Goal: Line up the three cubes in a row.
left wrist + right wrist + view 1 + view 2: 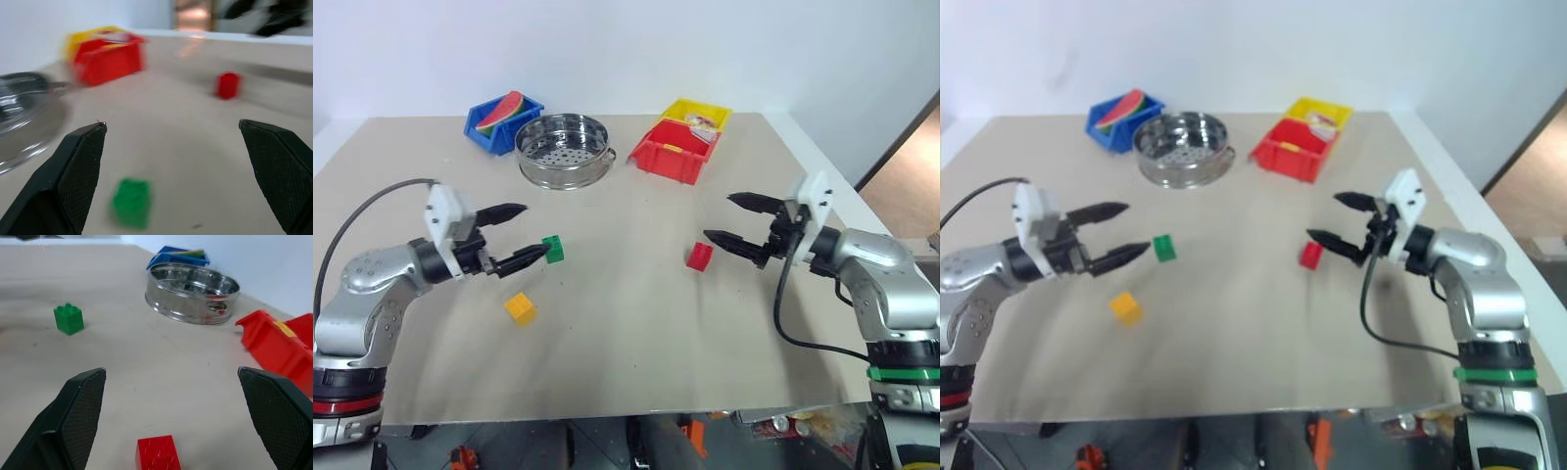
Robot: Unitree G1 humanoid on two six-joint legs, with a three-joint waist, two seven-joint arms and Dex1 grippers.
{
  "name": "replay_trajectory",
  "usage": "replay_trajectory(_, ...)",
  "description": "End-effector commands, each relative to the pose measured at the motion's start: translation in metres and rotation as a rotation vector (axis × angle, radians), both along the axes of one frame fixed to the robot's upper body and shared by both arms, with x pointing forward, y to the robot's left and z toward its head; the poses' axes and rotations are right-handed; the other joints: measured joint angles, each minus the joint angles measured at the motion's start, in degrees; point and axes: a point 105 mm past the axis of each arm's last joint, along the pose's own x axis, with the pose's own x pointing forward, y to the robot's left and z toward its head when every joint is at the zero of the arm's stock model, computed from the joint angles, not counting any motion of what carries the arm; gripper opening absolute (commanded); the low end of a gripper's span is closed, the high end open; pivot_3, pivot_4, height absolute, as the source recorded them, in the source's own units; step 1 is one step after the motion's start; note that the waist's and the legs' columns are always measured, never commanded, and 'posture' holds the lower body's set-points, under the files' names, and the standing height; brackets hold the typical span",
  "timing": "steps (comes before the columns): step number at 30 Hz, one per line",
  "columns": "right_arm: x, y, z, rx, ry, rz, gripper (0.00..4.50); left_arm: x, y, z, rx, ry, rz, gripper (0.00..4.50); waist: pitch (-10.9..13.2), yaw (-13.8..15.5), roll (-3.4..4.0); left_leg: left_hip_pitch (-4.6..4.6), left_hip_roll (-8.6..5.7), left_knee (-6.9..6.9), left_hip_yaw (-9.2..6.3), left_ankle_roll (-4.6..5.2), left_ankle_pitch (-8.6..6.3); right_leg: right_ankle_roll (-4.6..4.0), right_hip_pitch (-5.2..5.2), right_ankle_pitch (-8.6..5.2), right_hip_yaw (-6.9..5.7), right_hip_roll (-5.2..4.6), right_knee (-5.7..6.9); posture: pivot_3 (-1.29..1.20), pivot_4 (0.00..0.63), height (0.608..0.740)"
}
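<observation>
- While both arms hover over the tabletop, the left end effector stands released, its two black fingers spread wide and holding nothing; it points across the tabletop toward the middle.
- Just in front of its lower fingertip lies the green cube; in the left wrist view this cube sits low between the two fingers, nearer to one of them, but I cannot tell if the finger touches it.
- On the other side, the right end effector is also released and empty, with the fingers wide apart and pointing toward the middle.
- The red cube lies just beside its lower fingertip, and in the right wrist view it sits between the fingers, close to the wrist.
- The yellow-orange cube rests alone, near the green cube but closer to the front edge of the tabletop, and no end effector is over it.
- Farther back stand a blue bin, a steel steamer pan, a red bin and a yellow bin, well apart from the cubes.
- As I judge it, the task is at its start: the three cubes are scattered, not in a row, and each arm is in the approach step before a first grasp.
- The next move calls, I think, for lowering one end effector so that its cube comes well between the fingers, then closing on it and carrying it toward the others; the red cube is the farthest from the other two.
</observation>
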Motion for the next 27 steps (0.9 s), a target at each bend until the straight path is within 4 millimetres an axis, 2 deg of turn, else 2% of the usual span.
replay_trajectory(1,0.007,0.009,-0.010,-0.049,0.018,0.054,4.50,-0.019,-0.027,0.000,0.074,0.027,-0.173,4.49,0.0,-0.1,0.01,0.00,0.00,-0.01,0.03,0.02,-0.01,-0.02,-0.02,-0.01,0.04,0.01,0.00,0.00,0.150,0.740)
replay_trajectory(5,0.014,0.007,-0.033,-0.115,0.074,0.073,4.50,-0.029,-0.040,-0.013,0.100,0.090,-0.262,4.49,0.0,-0.1,0.02,-0.03,0.02,-0.02,0.08,0.07,-0.04,-0.04,-0.08,-0.02,0.09,0.03,0.01,0.00,0.150,0.740)
replay_trajectory(14,0.028,0.001,-0.046,-0.120,0.106,0.048,4.50,-0.034,-0.052,-0.021,0.116,0.084,-0.290,4.49,0.0,-0.1,0.02,0.00,0.01,0.00,0.12,0.07,-0.03,-0.01,-0.07,0.00,0.12,0.03,0.03,0.00,0.150,0.740)
replay_trajectory(18,0.030,-0.001,-0.057,-0.121,0.150,0.033,4.50,-0.034,-0.052,-0.022,0.113,0.075,-0.279,4.49,0.0,-0.1,0.02,0.00,0.00,0.00,0.15,0.07,-0.03,-0.01,-0.07,0.00,0.17,0.02,0.03,0.00,0.150,0.740)
replay_trajectory(21,0.031,-0.002,-0.061,-0.120,0.163,0.032,3.67,-0.034,-0.052,-0.022,0.111,0.072,-0.275,4.50,0.0,-0.1,0.02,0.00,0.00,0.00,0.15,0.07,-0.04,-0.01,-0.07,0.01,0.18,0.02,0.03,0.00,0.150,0.740)
replay_trajectory(27,0.031,0.001,-0.059,-0.119,0.154,0.043,1.60,-0.033,-0.051,-0.021,0.106,0.067,-0.257,4.50,0.0,-0.1,0.02,0.03,0.00,0.01,0.16,0.07,-0.03,-0.01,-0.07,0.01,0.19,0.03,0.06,0.00,0.150,0.740)
